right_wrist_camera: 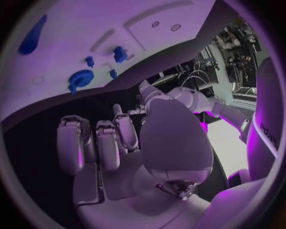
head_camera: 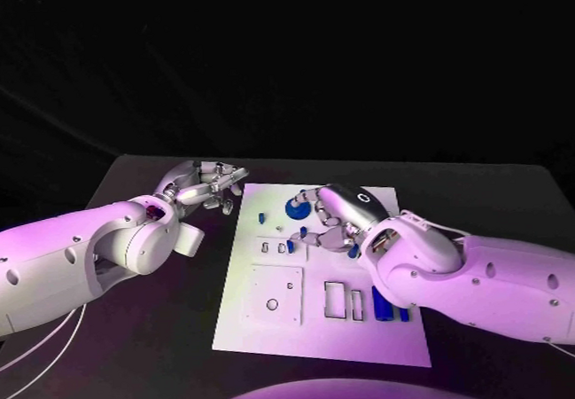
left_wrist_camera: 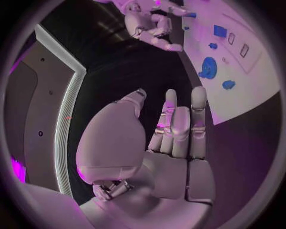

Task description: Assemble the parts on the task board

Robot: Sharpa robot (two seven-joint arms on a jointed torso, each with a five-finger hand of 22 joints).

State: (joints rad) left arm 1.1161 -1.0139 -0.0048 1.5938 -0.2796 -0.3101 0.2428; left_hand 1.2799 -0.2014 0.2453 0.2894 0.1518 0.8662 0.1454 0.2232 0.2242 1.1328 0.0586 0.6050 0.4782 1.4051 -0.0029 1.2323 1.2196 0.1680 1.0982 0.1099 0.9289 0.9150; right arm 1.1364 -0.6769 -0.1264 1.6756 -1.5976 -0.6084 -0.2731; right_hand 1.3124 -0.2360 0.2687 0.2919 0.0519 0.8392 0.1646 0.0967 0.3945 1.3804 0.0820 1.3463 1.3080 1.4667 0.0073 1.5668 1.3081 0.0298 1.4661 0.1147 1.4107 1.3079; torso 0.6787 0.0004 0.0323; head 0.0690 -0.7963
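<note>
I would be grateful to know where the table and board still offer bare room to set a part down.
Free: the black table along the task board's left edge, below the left robot hand, and the board's bare near strip. Crowded: the board's far end, where the right robot hand hovers beside the round blue part, and the right edge by the upright blue parts.

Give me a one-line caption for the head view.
Both hands open: left hand beside the board, right hand over its blue parts.
</note>
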